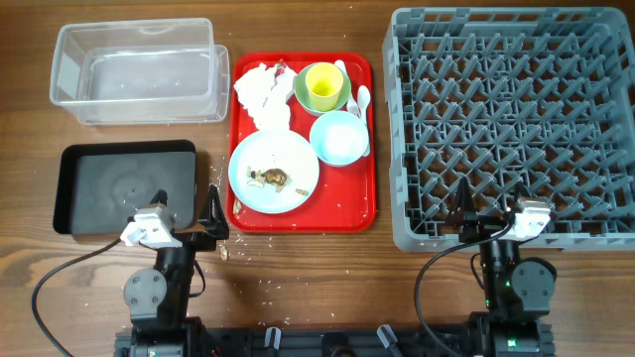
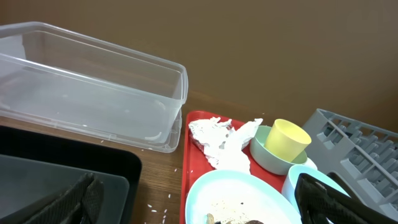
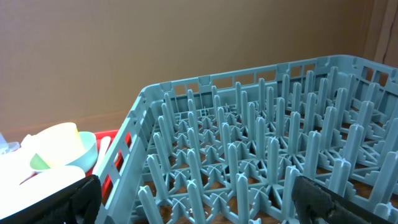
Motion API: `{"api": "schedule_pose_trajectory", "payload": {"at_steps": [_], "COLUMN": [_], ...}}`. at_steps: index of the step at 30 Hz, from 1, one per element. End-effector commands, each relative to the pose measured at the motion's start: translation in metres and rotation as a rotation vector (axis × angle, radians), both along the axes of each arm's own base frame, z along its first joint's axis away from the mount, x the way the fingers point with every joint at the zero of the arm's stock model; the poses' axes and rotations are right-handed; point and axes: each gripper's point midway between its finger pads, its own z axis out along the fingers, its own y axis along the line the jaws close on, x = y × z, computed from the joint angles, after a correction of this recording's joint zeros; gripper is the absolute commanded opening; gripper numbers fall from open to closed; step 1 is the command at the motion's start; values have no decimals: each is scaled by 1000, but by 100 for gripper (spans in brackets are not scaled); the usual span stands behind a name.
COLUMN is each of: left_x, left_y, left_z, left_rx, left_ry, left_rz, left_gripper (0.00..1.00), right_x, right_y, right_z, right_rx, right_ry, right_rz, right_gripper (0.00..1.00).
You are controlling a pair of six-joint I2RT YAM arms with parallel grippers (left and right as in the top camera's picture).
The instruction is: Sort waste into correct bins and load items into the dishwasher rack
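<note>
Black arms (image 1: 177,266), white wrist blocks (image 1: 149,229), black cables (image 1: 37,296).

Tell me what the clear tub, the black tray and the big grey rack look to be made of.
Clear tub: likely thin glossy plastic; see-through, with bright highlights on its walls. Black tray: probably plastic, satin finish; soft reflections on its floor. Grey rack: moulded plastic, fairly matte, judging by its uniform pegs and lattice.

No readable text or labels.
</note>
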Motion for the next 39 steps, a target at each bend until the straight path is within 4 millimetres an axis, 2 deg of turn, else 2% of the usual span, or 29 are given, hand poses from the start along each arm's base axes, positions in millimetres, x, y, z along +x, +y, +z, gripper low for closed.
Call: {"api": "schedule_pose_trajectory", "payload": {"at_steps": [1,20,23,27,30,34,36,39], "left_x": [0,0,1,-6,-14,-17,-19,-20], "left_y": [-3,-3,5,-38,-61,-67,-69,-69], "left_z": [-4,-4,10,11,13,19,38,45], "left_rx": [19,19,20,-214,-373,-549,-553,-549], "left_ry": [9,9,-43,-11,34,64,-6,-22], "left_rz": [-16,-16,32,-215,-346,-380,-410,-415], "left_gripper": [100,100,100,100,100,100,100,100], "right_x": [0,0,0,0,0,0,0,0], "right_y": [0,0,0,0,0,0,0,0], "right_z": [0,0,0,0,0,0,0,0], "right_rx": [-17,-17,-17,-17,-17,-17,-17,-17], "right_ry": [1,1,1,1,1,1,1,1], "right_rz": [5,5,5,5,6,5,5,5], "right_gripper": [100,100,100,100,100,100,100,100]}}
